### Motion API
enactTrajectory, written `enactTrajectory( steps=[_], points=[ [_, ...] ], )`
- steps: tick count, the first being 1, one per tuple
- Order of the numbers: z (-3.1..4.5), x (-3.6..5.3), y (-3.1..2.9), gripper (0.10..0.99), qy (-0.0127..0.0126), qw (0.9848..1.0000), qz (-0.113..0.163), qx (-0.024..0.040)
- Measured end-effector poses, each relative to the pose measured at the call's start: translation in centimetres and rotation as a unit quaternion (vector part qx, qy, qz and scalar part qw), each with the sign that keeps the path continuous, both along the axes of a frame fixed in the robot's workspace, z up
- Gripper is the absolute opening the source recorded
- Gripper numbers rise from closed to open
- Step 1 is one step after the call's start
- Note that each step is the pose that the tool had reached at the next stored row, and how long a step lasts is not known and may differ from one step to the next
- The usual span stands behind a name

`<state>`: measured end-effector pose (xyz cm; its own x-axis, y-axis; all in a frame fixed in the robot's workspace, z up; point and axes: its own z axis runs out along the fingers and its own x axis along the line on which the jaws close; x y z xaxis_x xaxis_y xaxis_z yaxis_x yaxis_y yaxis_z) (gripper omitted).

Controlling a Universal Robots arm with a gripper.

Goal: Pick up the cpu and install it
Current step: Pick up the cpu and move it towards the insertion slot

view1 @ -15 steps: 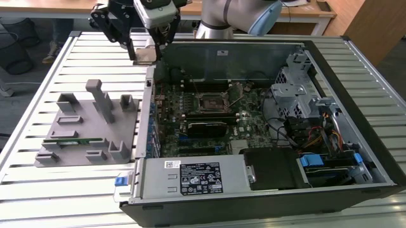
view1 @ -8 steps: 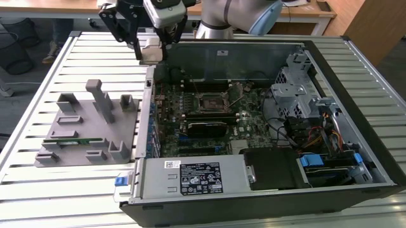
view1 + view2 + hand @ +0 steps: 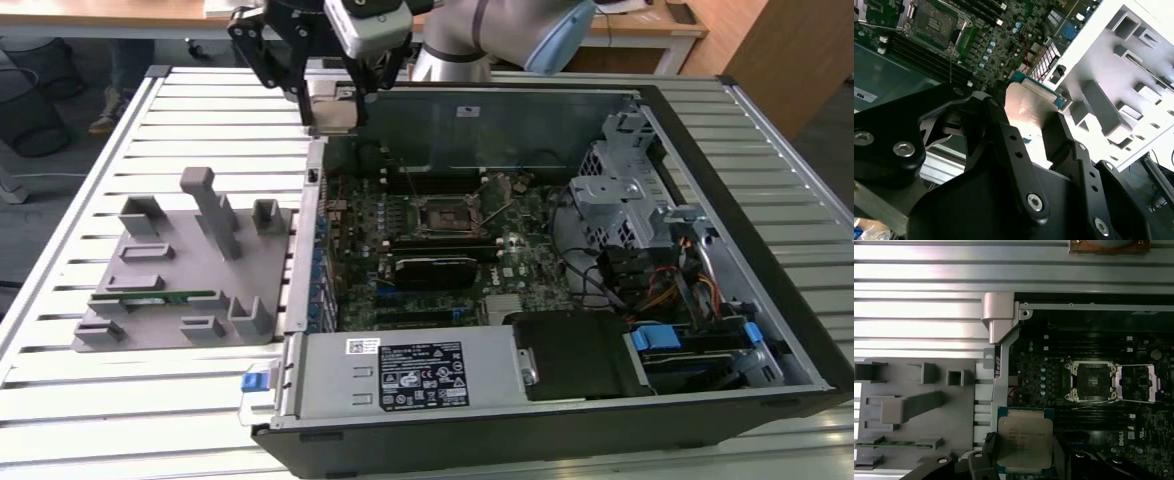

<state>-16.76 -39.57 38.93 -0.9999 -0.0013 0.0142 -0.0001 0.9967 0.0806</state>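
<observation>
Gripper: black two-finger gripper (image 3: 334, 102) on the arm (image 3: 467, 40), hanging in the air above the far wall of the open computer case (image 3: 561, 120), toward the exterior view's left.
Jaws: clenched on the cpu, with one black finger (image 3: 1004, 135) against each of two opposite edges.
Cpu: square chip (image 3: 1024, 440) gripped between the jaws and touching no surface. Its silvery lid faces the first wrist camera with a thin green rim around it. In the second wrist view the lid (image 3: 1029, 107) shines between the two fingers.
Socket: square black-framed socket (image 3: 1093, 382) on the green motherboard (image 3: 534, 260), below the jaws and well apart from the held chip. Its load plate (image 3: 1139, 382) is swung open just beside it, on the side away from the jaws.
Holder: grey moulded fixture (image 3: 914, 410) with posts and slots. It lies on the table outside the case, on the opposite side of the jaws from the socket and lower than the jaws.
Memory stick: long narrow green stick (image 3: 899, 442) lying in a slot of the holder, well apart from the jaws.
Table: slatted metal top (image 3: 147, 400) under both the case and the holder.
</observation>
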Motion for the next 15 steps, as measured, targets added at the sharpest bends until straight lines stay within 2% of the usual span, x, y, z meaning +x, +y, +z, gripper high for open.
enactTrajectory(
  steps=[15],
  points=[
    [0.00, 2.61, 0.23, 0.533, 0.0000, 1.0000, 0.000, 0.0000]
  ],
)
